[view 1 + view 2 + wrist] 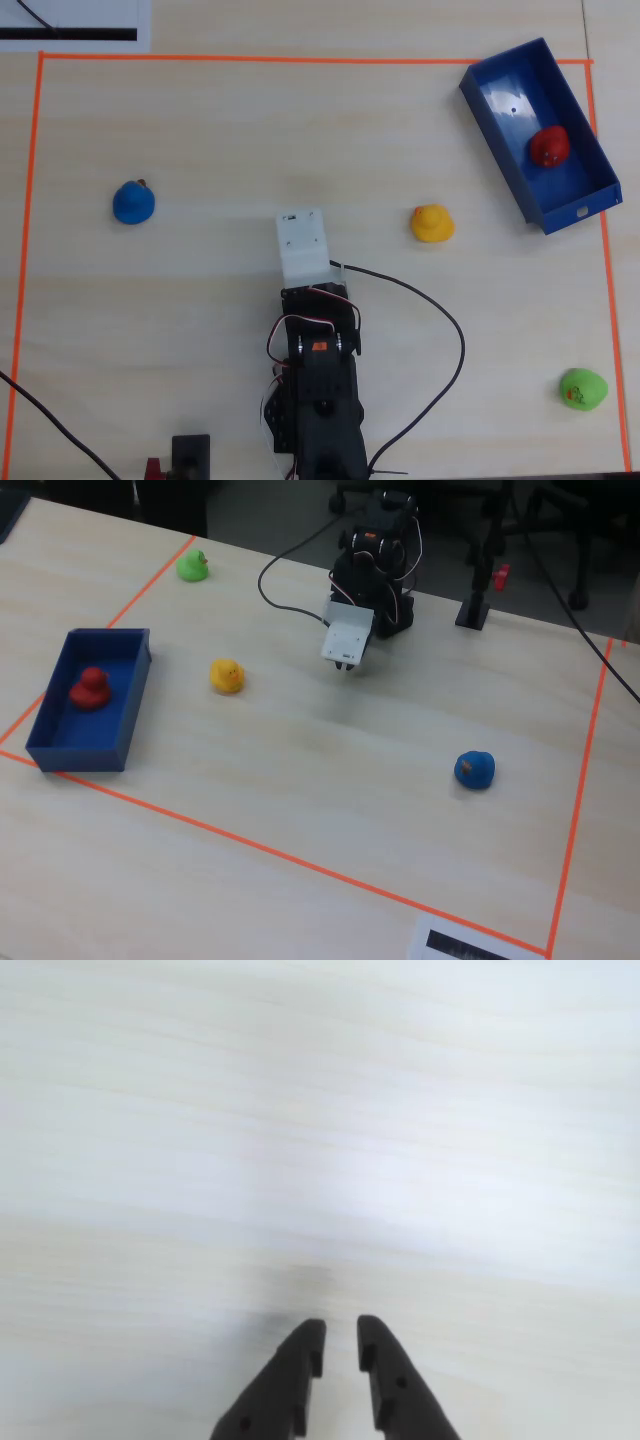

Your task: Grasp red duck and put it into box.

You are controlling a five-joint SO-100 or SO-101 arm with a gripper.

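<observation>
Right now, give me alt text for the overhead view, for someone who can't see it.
The red duck sits inside the blue box at upper right, while the arm is folded back at bottom center. Yellow duck, blue duck and green duck stand scattered on the taped wooden table.

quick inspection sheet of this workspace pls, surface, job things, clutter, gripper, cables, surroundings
surface: pale wood table, orange tape border
job's things: red duck lies inside the blue box
clutter: yellow duck, green duck, blue duck, all on the table outside the box
grippers: gripper over bare table, fingers slightly apart, holding nothing
cables: black cable loops beside the arm
surroundings: chair bases behind the table in the fixed view
</observation>
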